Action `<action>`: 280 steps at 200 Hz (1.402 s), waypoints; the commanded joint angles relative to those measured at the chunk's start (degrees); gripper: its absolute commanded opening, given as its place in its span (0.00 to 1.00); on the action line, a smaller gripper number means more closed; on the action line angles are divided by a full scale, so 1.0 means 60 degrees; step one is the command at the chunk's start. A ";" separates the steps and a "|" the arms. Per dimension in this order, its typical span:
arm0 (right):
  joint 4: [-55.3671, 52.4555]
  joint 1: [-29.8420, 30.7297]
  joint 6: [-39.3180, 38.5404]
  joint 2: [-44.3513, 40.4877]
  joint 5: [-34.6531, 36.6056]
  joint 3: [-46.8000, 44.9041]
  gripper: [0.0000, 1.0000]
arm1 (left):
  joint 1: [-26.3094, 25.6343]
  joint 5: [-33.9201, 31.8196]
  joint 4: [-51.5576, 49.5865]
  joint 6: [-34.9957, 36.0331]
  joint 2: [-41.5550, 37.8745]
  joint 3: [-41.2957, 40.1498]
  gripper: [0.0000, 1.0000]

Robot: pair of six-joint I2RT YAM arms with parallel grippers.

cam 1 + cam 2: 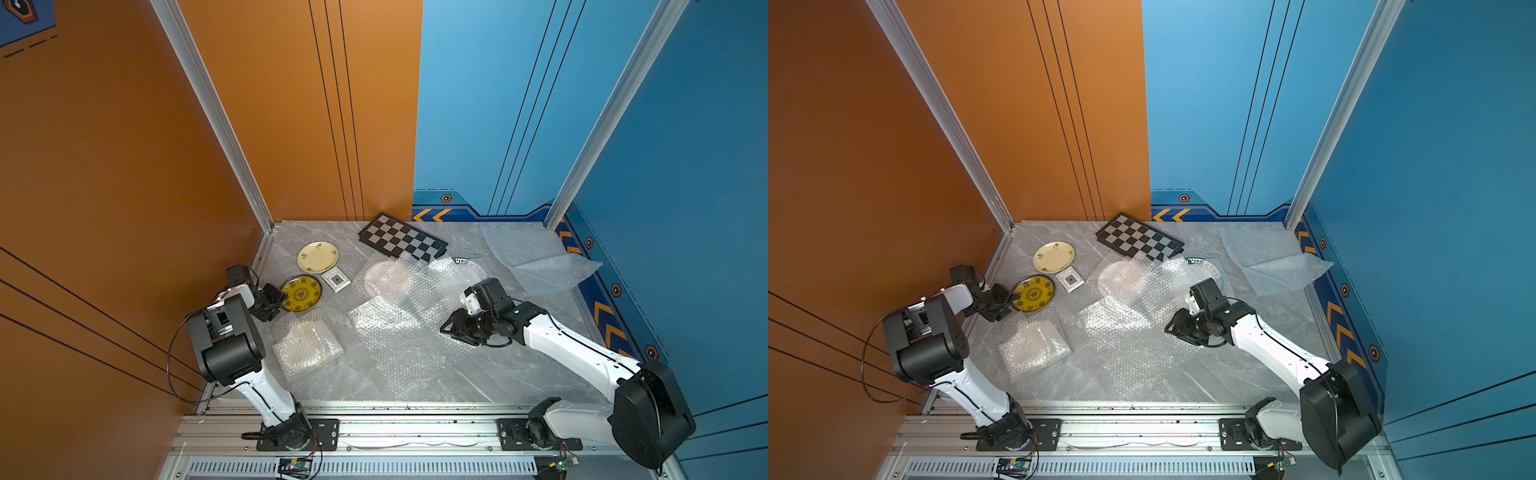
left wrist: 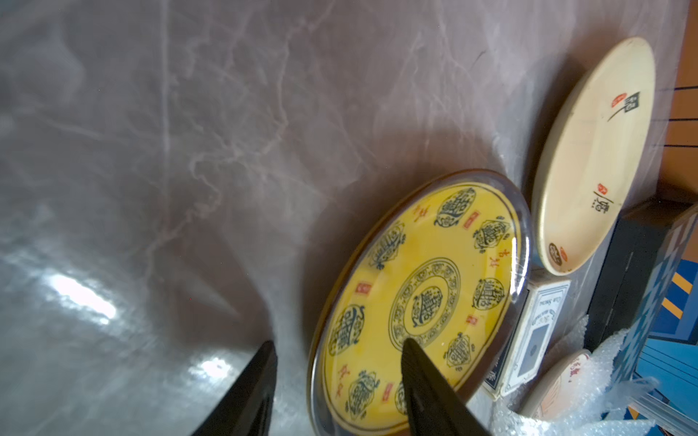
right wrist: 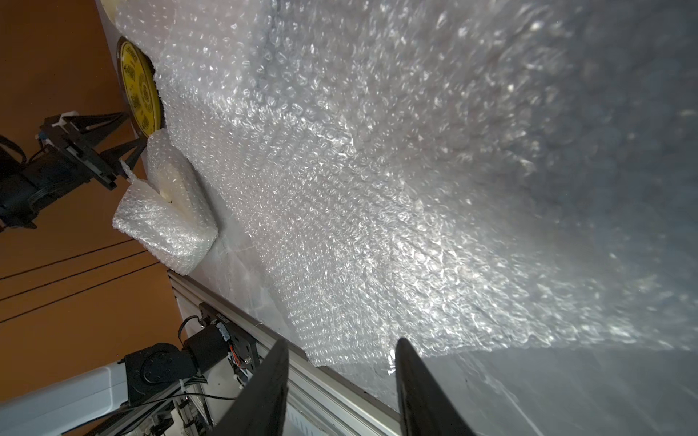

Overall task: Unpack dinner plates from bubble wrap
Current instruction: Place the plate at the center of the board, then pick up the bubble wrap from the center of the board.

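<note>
The dark-rimmed yellow patterned plate (image 1: 301, 294) (image 2: 423, 287) lies bare on the marble table. My left gripper (image 1: 282, 297) (image 2: 340, 345) is open astride its near rim, one finger over the plate and one over the table. A pale yellow plate (image 1: 318, 257) lies bare behind it. A round plate (image 1: 388, 276) shows through the bubble wrap (image 1: 399, 332) (image 3: 377, 188) spread mid-table. A lettered-rim plate (image 1: 473, 266) peeks out at the wrap's far side. A wrapped bundle (image 1: 307, 345) (image 3: 170, 215) sits front left. My right gripper (image 1: 451, 328) (image 3: 342, 342) is open and empty above the wrap's right edge.
A black-grey checkerboard (image 1: 401, 241) lies at the back centre, and a small square card (image 1: 336, 280) sits between the bare plates and the wrap. Loose bubble wrap sheets (image 1: 536, 257) lie at the back right. Orange and blue walls close in on three sides.
</note>
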 commanded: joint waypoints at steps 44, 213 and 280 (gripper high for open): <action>-0.2947 -0.1868 -0.0771 -0.1507 0.1525 -0.0155 0.67 | 0.0070 -0.0389 -0.0993 0.0260 -0.1768 -0.0208 0.81; -0.0554 -0.5634 -0.3414 0.2417 -0.0287 0.0791 1.00 | -0.4154 -0.0050 -0.1632 -0.0427 -0.5760 -0.1772 0.95; 0.1774 -0.5323 -0.2785 0.3131 -0.1465 -0.0122 0.97 | -0.4556 0.0104 -0.1646 -0.0472 -0.5829 -0.1992 0.96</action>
